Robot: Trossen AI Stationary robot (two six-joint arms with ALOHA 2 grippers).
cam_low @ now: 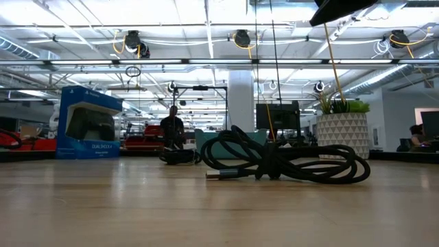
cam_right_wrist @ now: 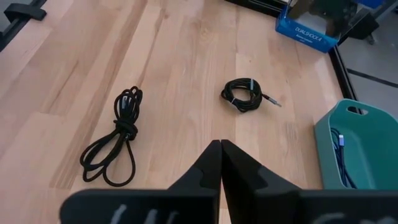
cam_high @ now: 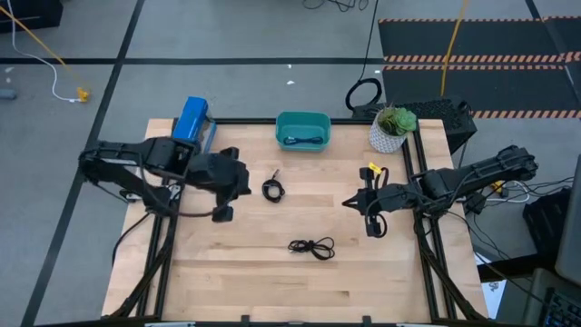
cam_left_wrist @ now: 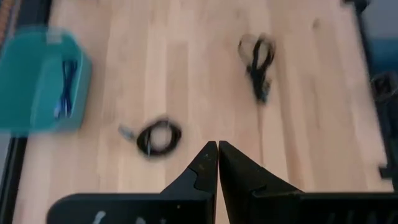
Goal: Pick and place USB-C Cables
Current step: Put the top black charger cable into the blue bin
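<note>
Bluish-grey cable (cam_high: 302, 140) lies in the teal plastic bin (cam_high: 303, 119); both black cables rest on wood; left gripper (cam_left_wrist: 217, 148) and right gripper (cam_right_wrist: 221, 145) pinched closed, empty

Wooden table (cam_high: 227, 272), teal bin (cam_high: 302, 121) holding a bluish cable (cam_high: 302, 140), tight black coil (cam_high: 273, 189) mid-table, loose black bundle (cam_high: 312, 246) nearer the front, potted plant (cam_high: 392, 129), blue box (cam_high: 191, 120), both arms at the sides.
</note>
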